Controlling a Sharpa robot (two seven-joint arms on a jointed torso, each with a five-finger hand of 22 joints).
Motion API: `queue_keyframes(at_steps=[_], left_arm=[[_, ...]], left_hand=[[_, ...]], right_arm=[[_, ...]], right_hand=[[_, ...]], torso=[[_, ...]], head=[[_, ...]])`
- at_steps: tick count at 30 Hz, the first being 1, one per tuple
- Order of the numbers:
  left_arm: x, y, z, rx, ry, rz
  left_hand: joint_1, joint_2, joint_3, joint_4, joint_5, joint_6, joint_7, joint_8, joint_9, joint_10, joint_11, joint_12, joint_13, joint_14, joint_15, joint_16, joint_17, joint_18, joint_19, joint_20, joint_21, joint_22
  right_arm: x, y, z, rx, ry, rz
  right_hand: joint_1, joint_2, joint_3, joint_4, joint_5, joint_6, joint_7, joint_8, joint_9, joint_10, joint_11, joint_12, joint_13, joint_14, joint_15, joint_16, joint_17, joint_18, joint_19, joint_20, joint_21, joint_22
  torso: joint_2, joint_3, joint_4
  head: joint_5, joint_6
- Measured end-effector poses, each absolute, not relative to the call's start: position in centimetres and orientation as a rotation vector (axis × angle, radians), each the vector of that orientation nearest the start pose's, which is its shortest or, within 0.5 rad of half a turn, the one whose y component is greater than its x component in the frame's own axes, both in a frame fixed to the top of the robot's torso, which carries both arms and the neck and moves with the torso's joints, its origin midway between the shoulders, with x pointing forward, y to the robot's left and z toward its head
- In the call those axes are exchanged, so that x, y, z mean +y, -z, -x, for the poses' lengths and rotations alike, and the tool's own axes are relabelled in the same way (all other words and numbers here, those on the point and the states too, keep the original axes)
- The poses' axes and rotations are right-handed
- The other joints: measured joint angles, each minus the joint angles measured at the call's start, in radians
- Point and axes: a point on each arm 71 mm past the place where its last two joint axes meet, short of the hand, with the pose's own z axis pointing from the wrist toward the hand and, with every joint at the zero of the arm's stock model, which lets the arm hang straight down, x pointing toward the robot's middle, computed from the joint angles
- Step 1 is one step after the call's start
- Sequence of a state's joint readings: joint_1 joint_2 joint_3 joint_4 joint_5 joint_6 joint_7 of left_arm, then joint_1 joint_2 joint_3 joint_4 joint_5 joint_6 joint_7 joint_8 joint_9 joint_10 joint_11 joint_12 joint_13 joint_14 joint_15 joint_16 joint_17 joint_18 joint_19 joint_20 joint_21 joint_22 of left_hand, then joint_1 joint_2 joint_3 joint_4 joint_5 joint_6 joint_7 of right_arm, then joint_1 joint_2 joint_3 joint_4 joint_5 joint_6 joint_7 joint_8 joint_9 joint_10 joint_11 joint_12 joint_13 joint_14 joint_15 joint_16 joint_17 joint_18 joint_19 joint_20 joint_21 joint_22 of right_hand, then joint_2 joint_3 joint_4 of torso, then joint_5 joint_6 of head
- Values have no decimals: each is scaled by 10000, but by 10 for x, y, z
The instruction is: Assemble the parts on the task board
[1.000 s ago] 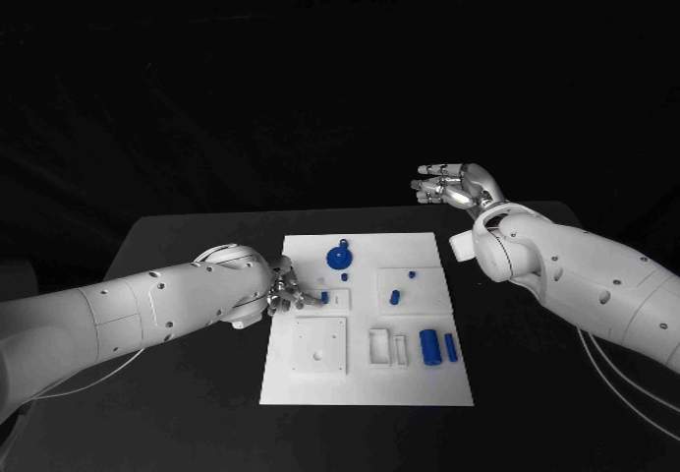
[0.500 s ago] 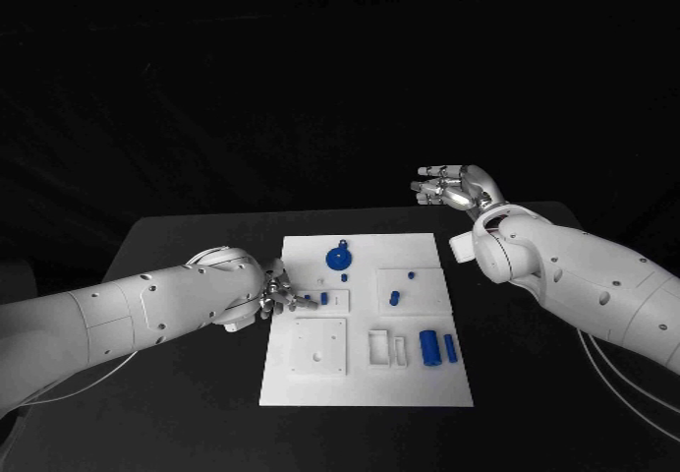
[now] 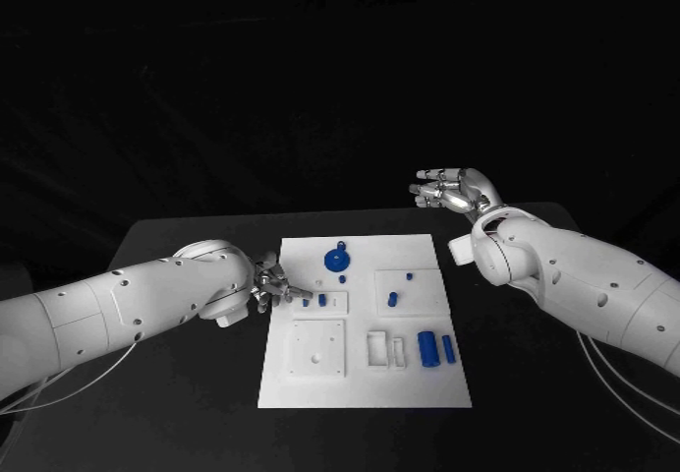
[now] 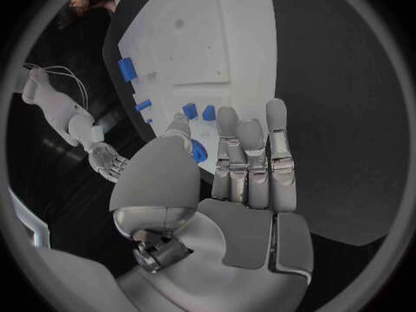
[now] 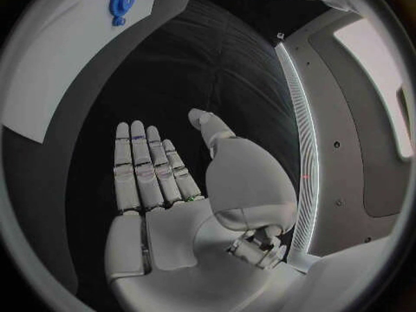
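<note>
The white task board (image 3: 366, 388) lies in the middle of the black table. On it are a round blue part (image 3: 337, 260), several small blue parts such as one (image 3: 323, 300), and two blue cylinders (image 3: 428, 348). My left hand (image 3: 273, 288) hovers at the board's left edge with its fingers (image 4: 252, 159) curled in. A small blue part (image 4: 198, 151) shows right beside its thumb; I cannot tell whether they touch. My right hand (image 3: 454, 187) is raised beyond the table's far edge, fingers (image 5: 143, 166) apart and holding nothing. The round blue part (image 5: 121, 0) is far from it.
The board (image 4: 200, 41) carries raised white blocks, a square one (image 3: 319, 346) near its left side and a slotted one (image 3: 385, 347) beside the cylinders. Bare black table (image 3: 185, 393) lies on both sides of the board.
My left arm has drawn back a little to the left, with its hand staying at the board's left edge. The right hand has hardly moved.
</note>
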State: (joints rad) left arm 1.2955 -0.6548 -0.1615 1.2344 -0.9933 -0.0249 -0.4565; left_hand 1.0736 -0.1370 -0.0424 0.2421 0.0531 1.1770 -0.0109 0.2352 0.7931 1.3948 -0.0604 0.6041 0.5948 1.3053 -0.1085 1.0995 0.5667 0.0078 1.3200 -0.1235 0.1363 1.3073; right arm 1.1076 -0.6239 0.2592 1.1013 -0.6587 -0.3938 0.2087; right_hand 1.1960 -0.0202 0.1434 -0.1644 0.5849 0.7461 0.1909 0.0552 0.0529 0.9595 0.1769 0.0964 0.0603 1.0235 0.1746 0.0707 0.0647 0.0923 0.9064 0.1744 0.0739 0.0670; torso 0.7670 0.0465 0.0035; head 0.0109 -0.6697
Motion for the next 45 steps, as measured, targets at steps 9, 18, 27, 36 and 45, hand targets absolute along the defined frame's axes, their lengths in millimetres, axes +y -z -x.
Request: queue_keyframes(at_steps=[9,18,27,36,45], left_arm=[[213,194,-538,21425,4658,3988],[196,175,-545,20815,5734,3457],[161,176,-549,19121,7113,1664],[139,187,-544,17517,7214,-780],[119,201,-544,16914,6825,-2509]], left_hand=[[575,471,2,-665,0,-944,584,-897,-1231,-1242,434,-822,-660,-953,488,-1060,-765,-2,-834,435,-706,-603],[3085,2029,1006,-3775,1207,-698,913,-1688,-4515,-1319,831,-3830,-4383,-1407,834,-2949,-2200,-1,-1736,770,-709,-2494],[3370,1896,1002,-4664,443,-852,1184,-1688,-6471,-1265,1197,-5386,-5326,-740,911,-2785,-2137,390,-1446,817,-287,-1556],[3269,1795,1131,-5027,443,-1052,1213,-1687,-7041,-2462,1499,-5425,-5350,-311,1005,-2398,-1912,637,-1112,918,45,-650],[3024,1551,1192,-5088,473,-1286,1177,-1687,-7273,-2692,1557,-5425,-5349,-17,1003,-2398,-2022,863,-827,979,-87,-526]], right_arm=[[-237,158,-572,13265,-11035,-7459],[-236,158,-572,13276,-11047,-7467],[-235,158,-572,13295,-11082,-7464],[-235,158,-572,13295,-11083,-7463],[-236,159,-572,13284,-11079,-7468]], right_hand=[[4,3,-40,41,48,-36,36,0,0,0,0,0,0,-35,-34,0,-8,0,-8,8,0,0],[4,3,-39,41,48,-35,35,0,0,0,0,0,0,-35,-34,0,-8,0,-8,8,0,0],[5,3,-39,41,48,-35,35,0,0,0,0,0,0,-35,-34,0,-7,0,-8,8,0,0],[5,3,-39,41,89,-35,35,0,0,0,0,0,0,-35,-34,0,-7,0,-8,8,0,0],[5,3,-38,42,88,-34,34,0,0,0,0,0,0,-35,-34,0,-6,-1,-8,8,0,0]], torso=[[-1,0,5],[7,0,5],[16,-12,-13],[18,-6,-8],[22,-11,5]], head=[[15,69],[43,166],[49,224],[25,269],[-8,274]])
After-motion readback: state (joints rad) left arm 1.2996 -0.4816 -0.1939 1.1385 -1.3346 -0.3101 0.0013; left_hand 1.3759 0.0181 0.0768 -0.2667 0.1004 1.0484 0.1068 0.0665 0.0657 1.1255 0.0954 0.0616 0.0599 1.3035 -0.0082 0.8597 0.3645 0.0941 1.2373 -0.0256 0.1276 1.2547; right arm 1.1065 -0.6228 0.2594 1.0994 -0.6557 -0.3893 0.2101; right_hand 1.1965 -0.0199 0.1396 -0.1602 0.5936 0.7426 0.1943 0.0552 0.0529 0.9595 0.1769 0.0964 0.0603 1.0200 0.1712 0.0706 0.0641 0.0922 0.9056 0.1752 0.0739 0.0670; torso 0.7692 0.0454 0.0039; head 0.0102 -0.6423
